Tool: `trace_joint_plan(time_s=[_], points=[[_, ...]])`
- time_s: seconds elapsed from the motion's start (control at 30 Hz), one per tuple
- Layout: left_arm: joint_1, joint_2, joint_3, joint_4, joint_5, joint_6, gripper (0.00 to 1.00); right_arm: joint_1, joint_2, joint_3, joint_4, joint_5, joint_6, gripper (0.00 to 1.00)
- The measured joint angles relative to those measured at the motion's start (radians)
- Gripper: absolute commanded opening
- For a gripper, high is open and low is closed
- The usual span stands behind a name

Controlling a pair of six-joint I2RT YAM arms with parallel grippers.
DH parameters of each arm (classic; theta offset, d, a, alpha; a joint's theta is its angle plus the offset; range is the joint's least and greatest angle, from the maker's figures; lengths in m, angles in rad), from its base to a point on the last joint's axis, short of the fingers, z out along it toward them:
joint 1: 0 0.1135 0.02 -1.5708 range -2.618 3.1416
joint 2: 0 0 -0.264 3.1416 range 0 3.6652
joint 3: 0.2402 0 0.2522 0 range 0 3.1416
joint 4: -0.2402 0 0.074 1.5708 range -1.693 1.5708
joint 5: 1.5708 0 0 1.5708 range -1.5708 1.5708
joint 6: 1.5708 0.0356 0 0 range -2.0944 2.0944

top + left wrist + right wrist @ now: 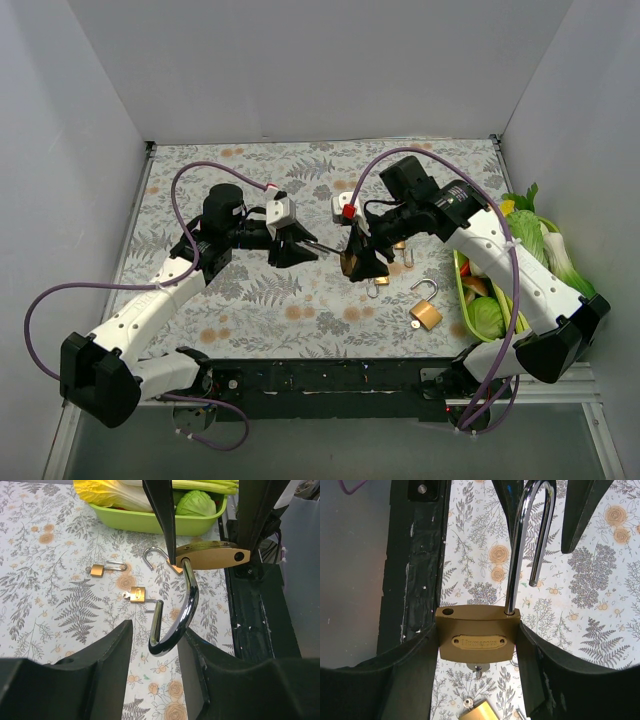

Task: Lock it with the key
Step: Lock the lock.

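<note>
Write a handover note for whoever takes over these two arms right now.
Right gripper: shut on the large brass padlock, whose shackle is open.
Left gripper: open, fingers either side of the shackle.
Key: probably the silver piece just under the padlock body; unclear if seated.
Done: padlock picked up and presented.
Left: press shackle shut, lock with key.
</note>
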Motion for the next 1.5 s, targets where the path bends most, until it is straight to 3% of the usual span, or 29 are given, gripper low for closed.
trace_joint_plan(time_s=[0.2, 0.3, 0.33, 0.67, 0.77, 0.83, 1.1, 1.3, 1.33, 1.43, 1.5], points=[[0.000, -0.001, 0.001, -0.001, 0.001, 0.011, 0.28, 0.003, 0.003, 0.000, -0.002, -0.008, 0.000, 0.01], [-0.001, -0.001, 0.001, -0.008, 0.002, 0.022, 0.13, 0.006, 0.003, 0.000, -0.002, -0.009, 0.000, 0.01], [-0.001, -0.001, 0.001, -0.012, 0.004, 0.026, 0.00, 0.007, 0.003, 0.000, -0.002, -0.010, 0.001, 0.01], [0.000, 0.005, 0.028, -0.096, 0.029, 0.024, 0.00, 0.005, 0.013, 0.002, 0.000, -0.008, 0.041, 0.01], [0.000, 0.007, 0.036, -0.117, 0.032, 0.016, 0.24, 0.005, 0.013, 0.002, 0.001, -0.012, 0.058, 0.01], [0.000, 0.007, 0.038, -0.119, 0.033, 0.015, 0.29, 0.006, 0.015, 0.002, 0.002, -0.014, 0.068, 0.01], [-0.001, 0.004, 0.048, -0.116, 0.035, 0.032, 0.19, 0.008, 0.027, 0.002, 0.006, -0.014, 0.085, 0.01], [-0.001, -0.002, 0.048, -0.142, 0.033, 0.077, 0.26, 0.008, 0.028, 0.003, 0.006, -0.014, 0.084, 0.01], [-0.001, -0.004, 0.048, -0.149, 0.033, 0.085, 0.24, 0.008, 0.028, 0.003, 0.006, -0.014, 0.084, 0.01], [-0.001, -0.011, 0.048, -0.161, 0.032, 0.105, 0.02, 0.008, 0.028, 0.003, 0.006, -0.015, 0.083, 0.01], [-0.001, -0.014, 0.048, -0.172, 0.037, 0.101, 0.00, 0.008, 0.028, 0.003, 0.005, -0.016, 0.069, 0.01]])
